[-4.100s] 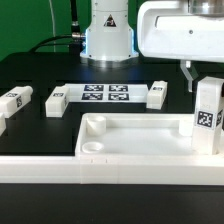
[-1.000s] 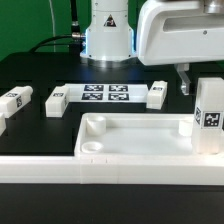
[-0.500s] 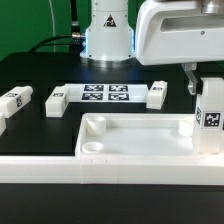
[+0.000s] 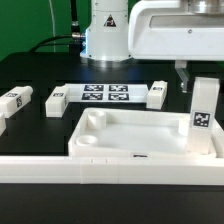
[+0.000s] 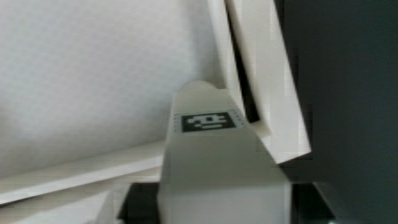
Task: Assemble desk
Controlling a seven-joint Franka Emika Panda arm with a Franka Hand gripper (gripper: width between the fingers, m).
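Note:
The desk top (image 4: 130, 138), a white tray with a raised rim, lies at the front of the table. My gripper (image 4: 201, 86) is shut on a white tagged leg (image 4: 205, 116) and holds it upright at the tray's corner on the exterior view's right. In the wrist view the leg (image 5: 224, 160) points down at the tray's rim (image 5: 260, 60), with my dark fingers (image 5: 146, 203) on both sides of it. I cannot tell whether the leg's foot sits in the corner socket. Three loose legs (image 4: 13, 100) (image 4: 56, 99) (image 4: 157, 94) lie behind the tray.
The marker board (image 4: 106, 93) lies between the loose legs at the back. A long white border bar (image 4: 90, 168) runs along the front. Another white part (image 4: 2, 126) shows at the exterior view's left edge. The robot base (image 4: 108, 35) stands behind.
The held leg has moved a little toward the exterior view's left. The desk top has shifted with it toward the left and turned slightly.

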